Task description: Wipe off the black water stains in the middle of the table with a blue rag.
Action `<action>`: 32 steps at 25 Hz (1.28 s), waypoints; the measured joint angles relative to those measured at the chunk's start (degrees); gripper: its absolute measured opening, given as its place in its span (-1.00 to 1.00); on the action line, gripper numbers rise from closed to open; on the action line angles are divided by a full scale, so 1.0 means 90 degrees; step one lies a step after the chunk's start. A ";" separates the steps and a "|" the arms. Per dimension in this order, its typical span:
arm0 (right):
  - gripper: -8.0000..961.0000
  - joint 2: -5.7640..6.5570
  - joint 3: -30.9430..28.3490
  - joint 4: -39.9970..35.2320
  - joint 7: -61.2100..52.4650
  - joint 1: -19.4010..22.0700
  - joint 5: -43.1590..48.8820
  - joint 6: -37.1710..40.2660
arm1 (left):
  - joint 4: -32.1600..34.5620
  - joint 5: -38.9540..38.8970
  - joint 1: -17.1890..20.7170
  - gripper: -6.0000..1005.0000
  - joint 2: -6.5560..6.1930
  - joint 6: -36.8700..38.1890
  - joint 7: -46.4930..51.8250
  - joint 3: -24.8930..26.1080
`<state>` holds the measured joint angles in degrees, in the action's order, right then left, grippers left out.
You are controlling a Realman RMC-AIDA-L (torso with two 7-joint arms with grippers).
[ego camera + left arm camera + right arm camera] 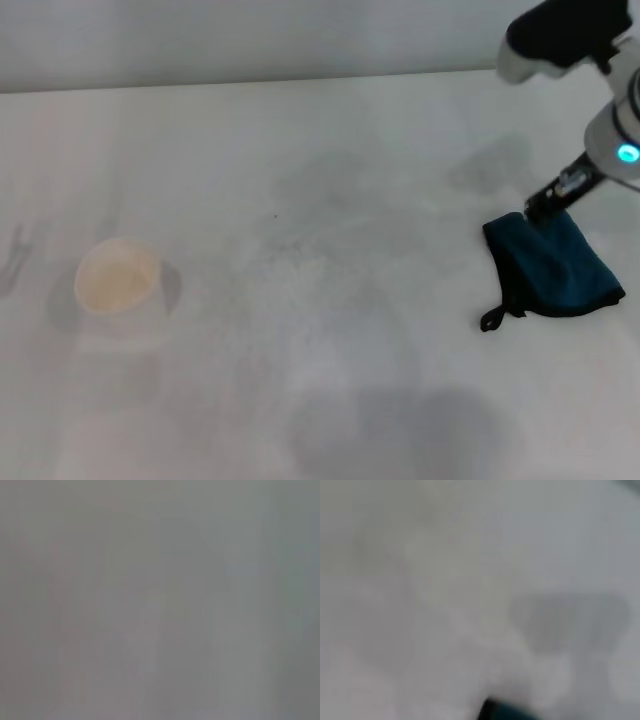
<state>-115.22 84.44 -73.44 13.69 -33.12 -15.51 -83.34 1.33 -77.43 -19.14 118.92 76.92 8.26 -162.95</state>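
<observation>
- Your right gripper (537, 208) sits at the table's three o'clock side, its tip at the far edge of the blue rag (553, 266). The jaws cannot be made out by the cloth, so you cannot tell how far open they are or whether they have hold of it.
- The blue rag lies flat on the table (330, 400), a folded, roughly square teal cloth with black edging; its small black loop (491, 320) trails from the corner nearest the seven o'clock side.
- The black water stains (276, 215) are a tiny dark speck near the table's middle, well apart from the rag, toward nine o'clock from the gripper.
- The coming move turns on that line: the rag must travel from three o'clock toward the centre. The right arm is the nearer one by far.
- The left gripper is not in view; its wrist camera shows only bare grey.
- A white paper cup (118, 277) stands further out at nine o'clock, beyond the stain, so a long sweep could reach it.
</observation>
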 joint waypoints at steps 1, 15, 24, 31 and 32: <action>-0.33 0.0001 -0.0104 -0.0084 0.0035 0.0058 -0.0004 0.0110 | 0.0007 0.0003 -0.0002 0.75 0.0000 0.0001 0.0000 0.0000; -0.33 0.0028 -0.1864 -0.0015 0.2097 0.0832 -0.1740 0.2346 | 0.0052 0.0010 -0.0116 0.75 0.0010 0.0016 0.0000 0.0000; -0.33 0.0036 -0.3963 0.1197 0.5270 0.1036 -0.4914 0.3069 | 0.0447 -0.0222 -0.0123 0.75 0.0039 0.0093 -0.0562 0.0000; -0.33 0.0183 -0.4640 0.2380 0.7620 0.1073 -0.6153 0.3254 | 0.0922 -0.0322 -0.0176 0.75 0.0043 0.0045 -0.0893 0.0000; -0.32 0.0201 -0.4644 0.2530 0.7764 0.1070 -0.6298 0.3341 | 0.0938 -0.0335 -0.0185 0.75 0.0047 0.0021 -0.0896 0.0000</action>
<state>-113.42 42.64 -50.66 83.56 -23.48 -72.20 -53.27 9.77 -80.44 -20.80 119.34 77.10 0.20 -162.95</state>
